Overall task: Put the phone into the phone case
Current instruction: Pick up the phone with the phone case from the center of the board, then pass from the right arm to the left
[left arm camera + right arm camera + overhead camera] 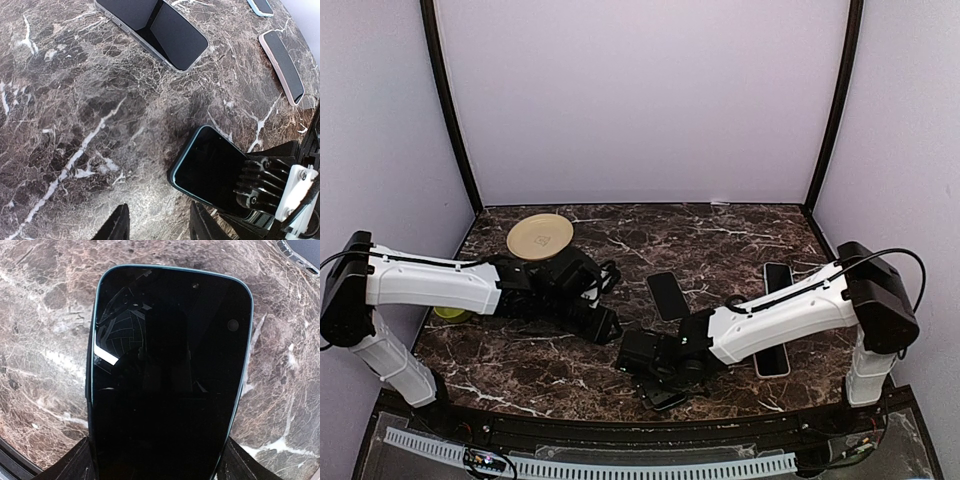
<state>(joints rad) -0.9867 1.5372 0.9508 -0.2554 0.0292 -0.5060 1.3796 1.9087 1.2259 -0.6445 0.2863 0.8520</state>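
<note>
At near table (720,230) centre, right gripper (157,457) pinches phone (170,365) by its long edges; left gripper (159,225) spread, just left

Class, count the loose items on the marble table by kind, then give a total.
Phone-shaped slabs: 4 (teal-edged, clear-edged, pink-edged, blue-edged)
Tan round plate: 1
Yellow-green object, mostly hidden: 1
Total: 6
</note>
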